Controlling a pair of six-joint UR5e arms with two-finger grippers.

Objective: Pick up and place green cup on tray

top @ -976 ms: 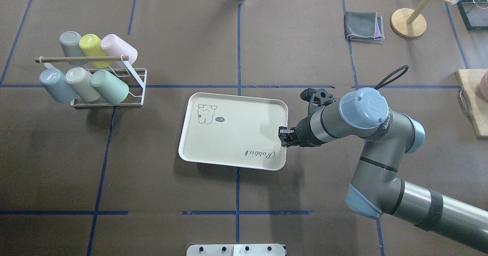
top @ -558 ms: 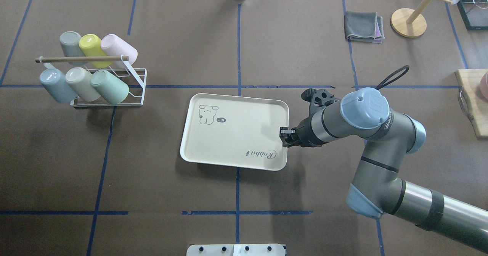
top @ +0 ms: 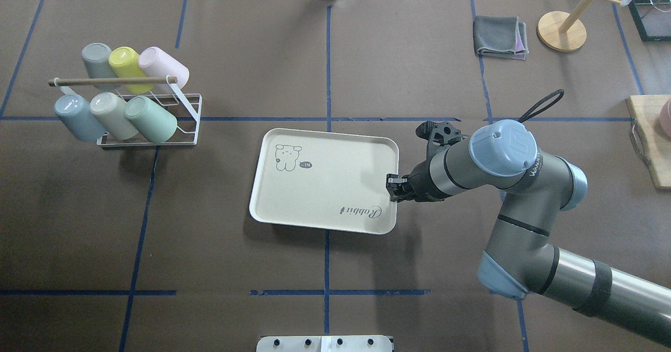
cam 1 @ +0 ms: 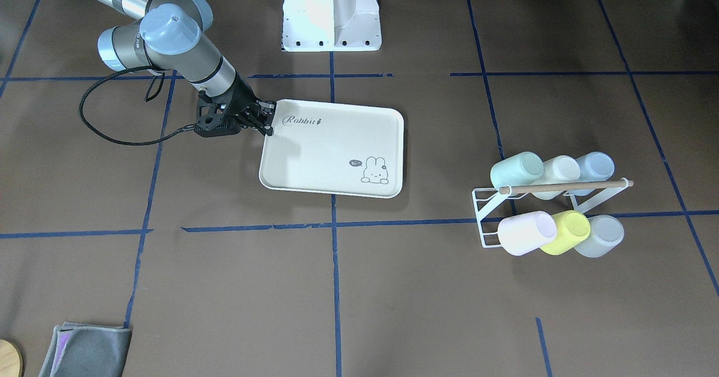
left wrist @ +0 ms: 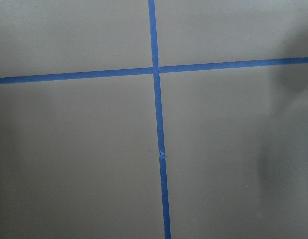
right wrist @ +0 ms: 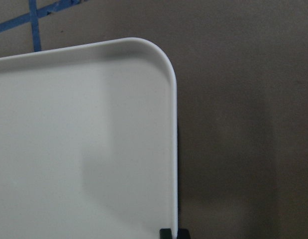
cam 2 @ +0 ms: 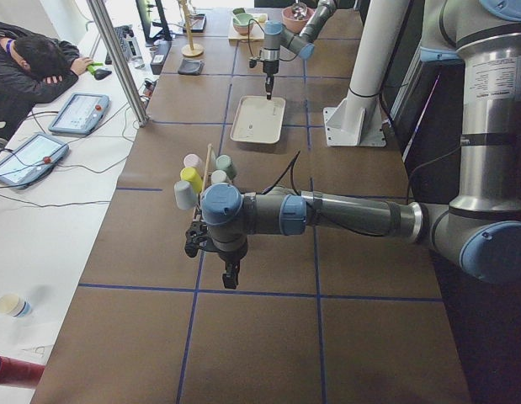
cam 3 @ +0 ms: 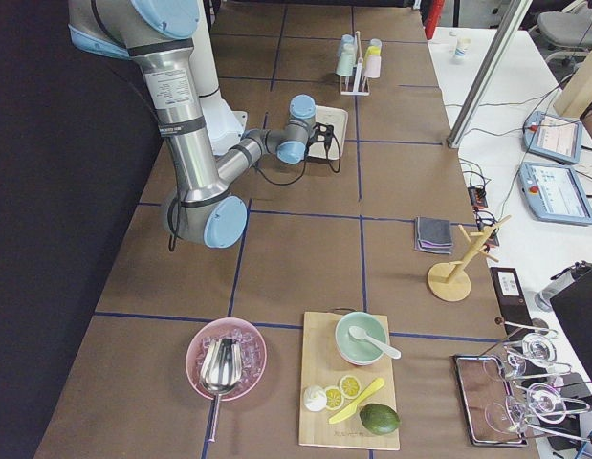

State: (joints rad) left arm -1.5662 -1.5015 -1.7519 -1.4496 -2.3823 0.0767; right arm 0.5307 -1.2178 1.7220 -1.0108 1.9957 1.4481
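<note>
The tray (top: 320, 184) has slid slightly away from the cup rack (top: 181, 100), rim clenched by the right tool (top: 392, 187), the green cup (top: 152, 120) unpicked there.

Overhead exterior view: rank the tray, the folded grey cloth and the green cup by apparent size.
1. tray, clearly largest.
2. grey cloth and green cup look about alike; the cloth lies farther from the camera, so I leave them unranked.
</note>
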